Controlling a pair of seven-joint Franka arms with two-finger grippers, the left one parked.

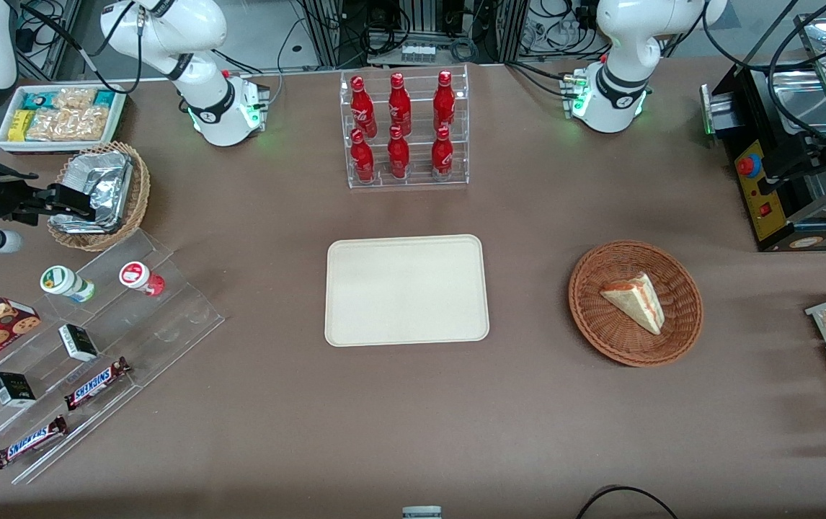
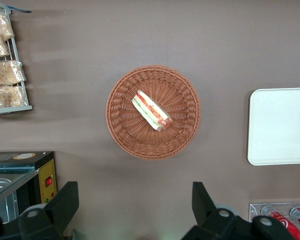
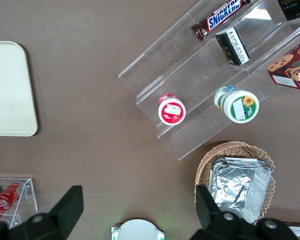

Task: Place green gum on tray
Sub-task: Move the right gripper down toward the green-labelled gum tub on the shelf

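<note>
**Green gum on the acrylic stand, tray bare at mid-table**

Front view: the green gum (image 1: 65,282) stands on the top step of a clear acrylic tiered stand (image 1: 168,324) at the working arm's end of the table, just beside the red-lidded gum bottle (image 1: 140,277). Lower steps carry two small black boxes (image 1: 78,342) and two Snickers bars (image 1: 96,383). The cream tray (image 1: 407,290) lies flat at the table's middle, well apart from the gum, with nothing on it. The gripper (image 1: 60,202) hangs over the foil-filled wicker basket (image 1: 140,189), farther from the camera than the gum; its fingers look spread, though the angle is poor.

Left wrist view: a round wicker basket (image 2: 125,135) holds a wrapped sandwich (image 2: 151,110); the tray's edge (image 2: 270,125) shows nearby.

Right wrist view: the two dark fingertips (image 3: 70,205) stand wide apart, gripping nothing. The green gum (image 3: 237,104) sits upright on the stand's upper step, beside the red-lidded bottle (image 3: 171,109) and near the foil basket (image 3: 210,165).
</note>
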